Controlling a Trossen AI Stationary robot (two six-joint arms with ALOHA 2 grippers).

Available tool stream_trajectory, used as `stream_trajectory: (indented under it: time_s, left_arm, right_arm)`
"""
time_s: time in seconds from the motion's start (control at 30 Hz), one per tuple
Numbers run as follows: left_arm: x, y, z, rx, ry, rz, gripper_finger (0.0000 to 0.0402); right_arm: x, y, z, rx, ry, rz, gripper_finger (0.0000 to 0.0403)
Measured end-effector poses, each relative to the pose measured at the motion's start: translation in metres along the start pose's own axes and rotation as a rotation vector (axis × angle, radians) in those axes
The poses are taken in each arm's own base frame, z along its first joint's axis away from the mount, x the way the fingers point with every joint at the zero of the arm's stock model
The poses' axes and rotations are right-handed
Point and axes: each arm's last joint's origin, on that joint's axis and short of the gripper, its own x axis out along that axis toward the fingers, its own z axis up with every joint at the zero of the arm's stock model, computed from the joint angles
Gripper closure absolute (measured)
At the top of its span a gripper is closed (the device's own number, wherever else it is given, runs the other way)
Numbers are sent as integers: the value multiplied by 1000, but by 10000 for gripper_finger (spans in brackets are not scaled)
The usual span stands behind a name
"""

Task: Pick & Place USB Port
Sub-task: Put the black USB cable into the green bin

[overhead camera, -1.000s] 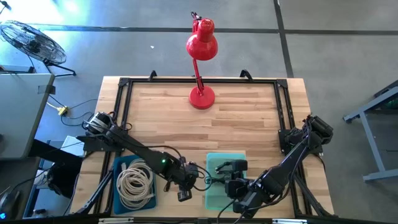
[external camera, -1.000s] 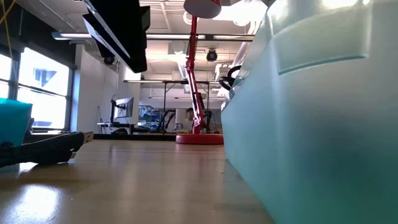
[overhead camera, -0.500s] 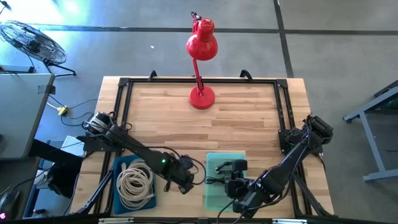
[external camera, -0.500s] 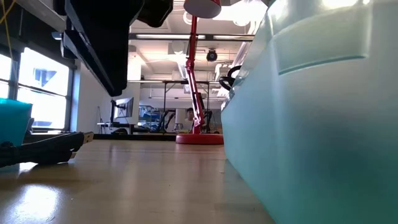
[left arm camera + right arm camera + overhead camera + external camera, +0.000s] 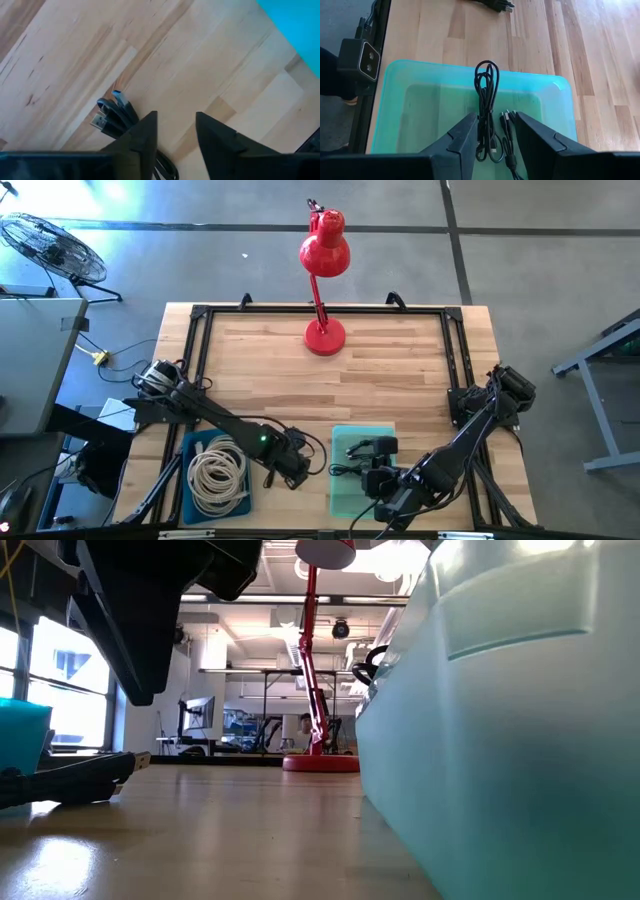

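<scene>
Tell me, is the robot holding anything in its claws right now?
No. The left gripper is open above the wood, beside a black cable bundle. The right gripper is open over the black cables in the teal bin.

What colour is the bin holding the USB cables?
Translucent teal-green bin; the right wrist view shows it best.

left tool [image 5: 175,135]: fingers apart | right tool [image 5: 492,135]: fingers apart

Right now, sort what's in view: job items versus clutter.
Job: black USB cable on the wood by the left end effector; green bin holding black cables under the right end effector.
Clutter: red lamp; blue bin of white cable.
</scene>
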Motion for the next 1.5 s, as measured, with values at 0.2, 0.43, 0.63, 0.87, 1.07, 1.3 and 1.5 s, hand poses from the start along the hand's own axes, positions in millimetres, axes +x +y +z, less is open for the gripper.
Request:
stream_trajectory:
  time_s: [0.2, 0.43, 0.63, 0.87, 1.07, 1.3, 1.5]
  left_arm:
    - [0, -1, 0, 2, -3, -10, 217]
    - [0, -1, 0, 4, -4, -9, 206]
    - [0, -1, 1, 4, -18, -3, 206]
    - [0, 1, 4, 197, -116, 49, 206]
    - [0, 0, 3, 507, -91, 55, 206]
    - [0, -4, -2, 628, -14, -34, 206]
    - [0, -8, -1, 511, -32, -68, 206]
  right_arm:
    - [0, 0, 0, 0, 0, 0, 277]
    - [0, 0, 0, 0, 0, 0, 277]
    - [0, -1, 0, 4, 2, 1, 277]
    - [0, 0, 0, 4, 5, 6, 277]
    - [0, 0, -1, -5, 13, 8, 277]
    - [0, -2, -4, -28, 39, -10, 277]
    - [0, -2, -4, -30, 38, -16, 277]
